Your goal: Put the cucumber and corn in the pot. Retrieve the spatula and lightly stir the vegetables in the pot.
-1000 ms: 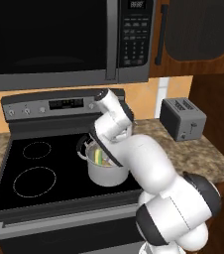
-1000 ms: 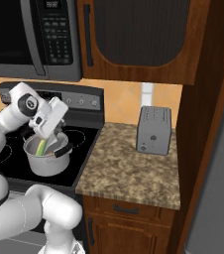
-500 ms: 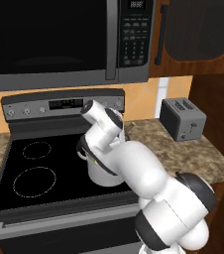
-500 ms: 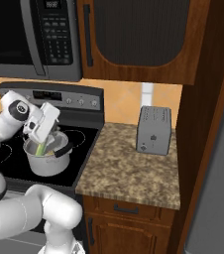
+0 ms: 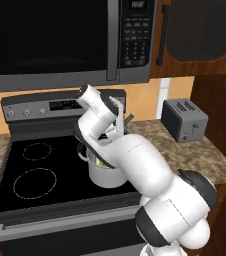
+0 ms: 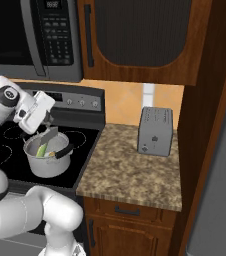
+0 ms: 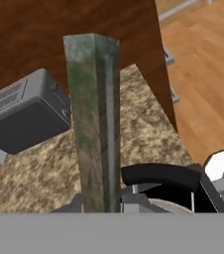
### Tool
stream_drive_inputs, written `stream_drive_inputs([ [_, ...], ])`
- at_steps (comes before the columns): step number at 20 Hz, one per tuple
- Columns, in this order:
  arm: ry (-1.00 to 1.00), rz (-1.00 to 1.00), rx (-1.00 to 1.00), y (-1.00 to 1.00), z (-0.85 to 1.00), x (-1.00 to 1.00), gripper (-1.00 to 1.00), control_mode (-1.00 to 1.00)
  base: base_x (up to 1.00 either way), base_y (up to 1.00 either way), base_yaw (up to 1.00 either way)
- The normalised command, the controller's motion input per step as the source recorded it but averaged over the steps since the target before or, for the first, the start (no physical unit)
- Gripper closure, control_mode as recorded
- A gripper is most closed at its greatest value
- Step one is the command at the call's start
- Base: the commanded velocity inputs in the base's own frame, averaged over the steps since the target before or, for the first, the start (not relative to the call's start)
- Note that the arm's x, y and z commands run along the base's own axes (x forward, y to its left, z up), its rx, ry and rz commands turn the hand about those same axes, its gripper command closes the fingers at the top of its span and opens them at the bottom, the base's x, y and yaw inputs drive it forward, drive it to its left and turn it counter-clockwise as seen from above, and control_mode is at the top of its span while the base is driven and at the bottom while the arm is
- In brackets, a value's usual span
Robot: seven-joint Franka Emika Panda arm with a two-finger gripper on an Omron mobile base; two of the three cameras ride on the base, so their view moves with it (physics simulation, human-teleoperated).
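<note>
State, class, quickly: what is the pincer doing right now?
Pincer: closed on the spatula, its blade held over the pot.

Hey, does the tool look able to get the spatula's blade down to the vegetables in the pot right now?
Probably yes. The tool, shut on the spatula, hangs right over the open pot, and nothing covers the cucumber inside.

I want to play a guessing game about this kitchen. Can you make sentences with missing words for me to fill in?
1. The pot sits on the ______.
2. The gripper holds the spatula above the ______.
3. The long vegetable inside the pot, the cucumber, is colored ______.
4. The toaster stands on the speckled ______.

Missing words: stove; pot; green; counter
</note>
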Motion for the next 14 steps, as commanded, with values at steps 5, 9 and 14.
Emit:
stream_drive_inputs([
  [5,0.07,-0.34,0.02,0.26,0.00,-0.13,1.00,-1.00,0.00,0.00,0.00],
  [9,0.00,-0.45,0.06,0.43,0.07,-0.12,1.00,-1.00,0.00,0.00,0.00],
  [14,0.01,-0.54,0.01,0.44,-0.14,0.21,1.00,-1.00,0.00,0.00,0.00],
])
